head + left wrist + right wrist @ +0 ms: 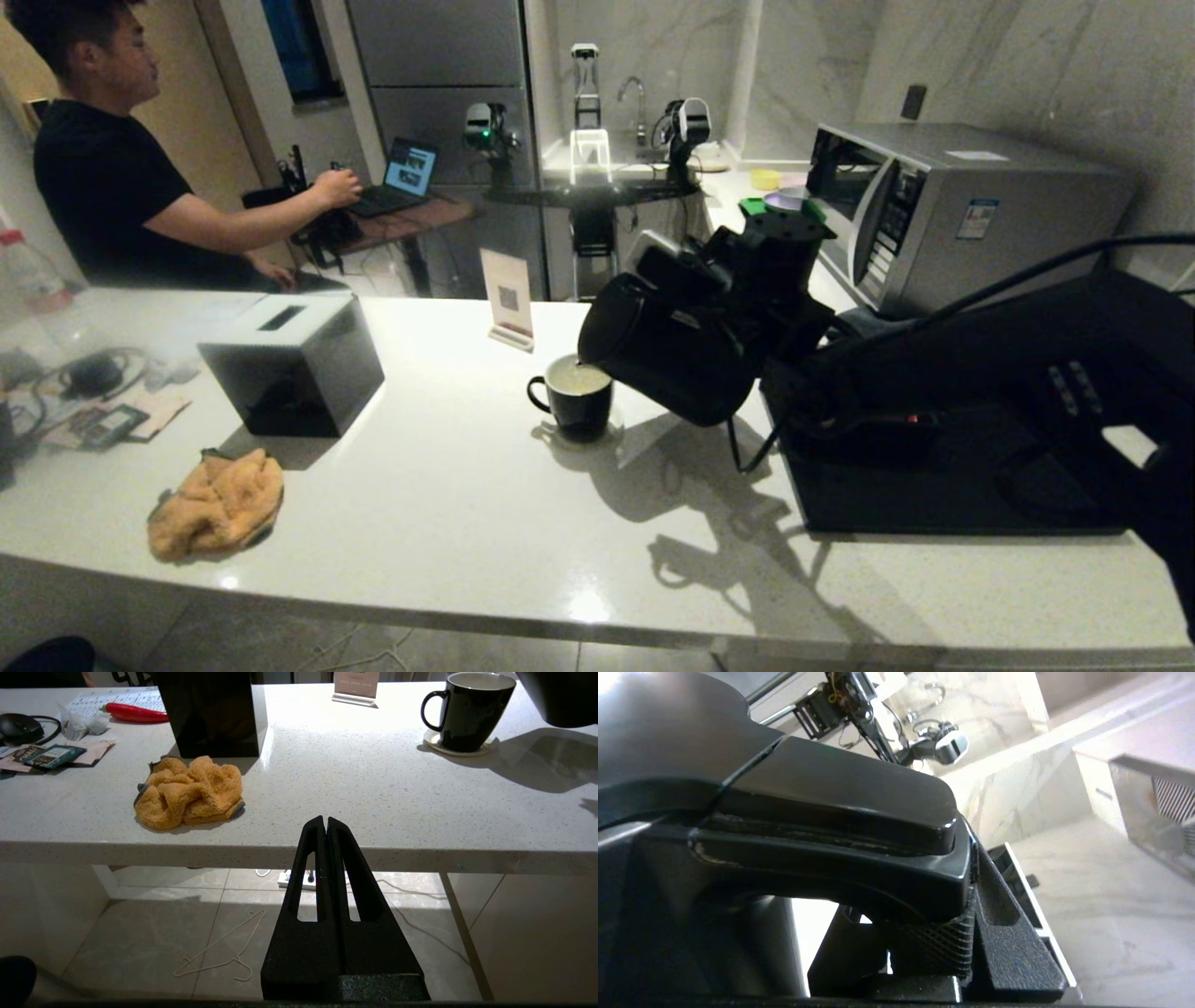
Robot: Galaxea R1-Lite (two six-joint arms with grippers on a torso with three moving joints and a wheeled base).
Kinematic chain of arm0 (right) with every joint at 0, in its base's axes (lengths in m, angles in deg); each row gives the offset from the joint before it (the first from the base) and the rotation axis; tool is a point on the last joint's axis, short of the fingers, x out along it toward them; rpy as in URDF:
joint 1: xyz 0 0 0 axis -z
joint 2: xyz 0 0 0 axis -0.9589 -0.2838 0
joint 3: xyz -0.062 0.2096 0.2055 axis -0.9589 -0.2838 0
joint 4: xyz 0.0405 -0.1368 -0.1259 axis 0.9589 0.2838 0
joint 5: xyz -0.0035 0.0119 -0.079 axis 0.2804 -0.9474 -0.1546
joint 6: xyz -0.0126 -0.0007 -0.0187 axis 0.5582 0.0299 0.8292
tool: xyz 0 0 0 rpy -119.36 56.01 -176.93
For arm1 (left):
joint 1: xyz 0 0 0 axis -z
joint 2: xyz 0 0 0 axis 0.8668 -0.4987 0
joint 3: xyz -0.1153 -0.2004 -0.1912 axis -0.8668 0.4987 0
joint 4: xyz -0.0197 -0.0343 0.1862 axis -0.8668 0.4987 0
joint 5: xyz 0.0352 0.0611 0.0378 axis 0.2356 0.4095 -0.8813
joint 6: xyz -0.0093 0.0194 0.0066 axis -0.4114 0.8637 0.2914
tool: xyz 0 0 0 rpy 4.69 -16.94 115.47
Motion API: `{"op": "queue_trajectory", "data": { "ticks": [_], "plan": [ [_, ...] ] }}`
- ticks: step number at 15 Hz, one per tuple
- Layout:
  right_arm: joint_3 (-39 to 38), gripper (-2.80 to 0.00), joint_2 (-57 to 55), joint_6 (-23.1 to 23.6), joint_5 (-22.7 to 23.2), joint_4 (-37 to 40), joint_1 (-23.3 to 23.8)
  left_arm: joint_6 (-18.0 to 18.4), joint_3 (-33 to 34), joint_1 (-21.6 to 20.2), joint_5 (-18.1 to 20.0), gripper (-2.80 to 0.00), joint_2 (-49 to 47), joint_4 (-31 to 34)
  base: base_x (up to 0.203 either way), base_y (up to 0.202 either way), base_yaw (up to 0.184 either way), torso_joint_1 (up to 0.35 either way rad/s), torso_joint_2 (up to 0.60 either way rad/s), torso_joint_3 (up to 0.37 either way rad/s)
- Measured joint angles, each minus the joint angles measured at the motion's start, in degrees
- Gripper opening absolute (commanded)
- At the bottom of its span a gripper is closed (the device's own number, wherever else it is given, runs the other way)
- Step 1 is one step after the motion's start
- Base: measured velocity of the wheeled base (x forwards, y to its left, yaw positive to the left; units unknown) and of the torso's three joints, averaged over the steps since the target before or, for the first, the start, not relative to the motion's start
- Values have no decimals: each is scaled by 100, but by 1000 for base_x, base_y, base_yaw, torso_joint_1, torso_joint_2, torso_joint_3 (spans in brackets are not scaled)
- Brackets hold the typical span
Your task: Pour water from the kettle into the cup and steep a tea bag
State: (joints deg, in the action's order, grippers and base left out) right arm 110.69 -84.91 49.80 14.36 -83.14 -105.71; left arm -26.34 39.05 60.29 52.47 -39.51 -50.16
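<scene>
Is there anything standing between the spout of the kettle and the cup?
Nothing visible. The right claw holds the kettle tilted, its spout directly over the rim of the cup.

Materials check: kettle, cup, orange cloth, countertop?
Kettle: likely matte black plastic, dull sheen only.
Cup: probably glazed ceramic, glossy black outside, cream inside.
Orange cloth: soft looped terry or microfibre, crumpled.
Countertop: polished speckled white stone or quartz; it mirrors the lights.

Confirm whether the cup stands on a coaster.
Yes, in the left wrist view the cup stands on a pale round coaster whose rim shows around its base.
</scene>
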Motion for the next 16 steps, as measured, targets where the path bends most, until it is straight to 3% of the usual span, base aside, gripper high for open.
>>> {"op": "queue_trajectory", "data": {
  "ticks": [11,16],
  "plan": [
    [11,-280,-2,77,91,59,141,-2,0,-2,-2,-280,0,2,0,0,0,0,0,0],
    [177,-280,-5,288,403,55,202,-2,0,-2,-3,-280,0,2,0,0,0,0,0,0]
  ]
}}
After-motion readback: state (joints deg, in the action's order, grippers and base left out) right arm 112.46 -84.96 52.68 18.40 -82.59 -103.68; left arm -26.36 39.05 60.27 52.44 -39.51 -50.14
